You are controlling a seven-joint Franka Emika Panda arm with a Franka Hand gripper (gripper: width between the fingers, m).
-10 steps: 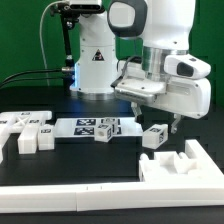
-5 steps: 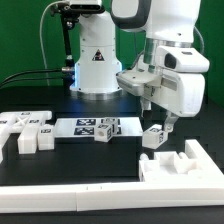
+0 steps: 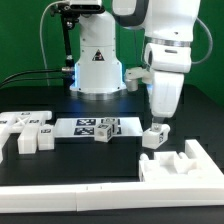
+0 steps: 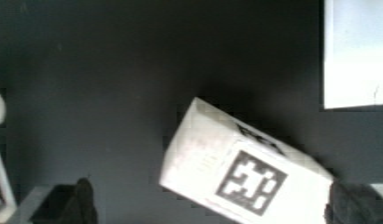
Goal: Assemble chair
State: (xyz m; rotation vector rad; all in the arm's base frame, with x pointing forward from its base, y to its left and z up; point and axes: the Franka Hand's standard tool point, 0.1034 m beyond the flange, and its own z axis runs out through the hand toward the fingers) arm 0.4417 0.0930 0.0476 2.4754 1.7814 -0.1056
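Black table (image 3: 108, 152) bears a tagged block (image 3: 155, 136) beneath the gripper (image 3: 158, 122), fingers spread apart; best align with its skewed sides before descending.

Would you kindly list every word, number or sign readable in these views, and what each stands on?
No text can be read.
Dark sticker on the robot base: too blurred to read.
Marker board and white block: only black-and-white tag patterns, no letters.

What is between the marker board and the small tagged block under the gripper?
Nothing: the exterior view shows only bare black table between marker board and block.
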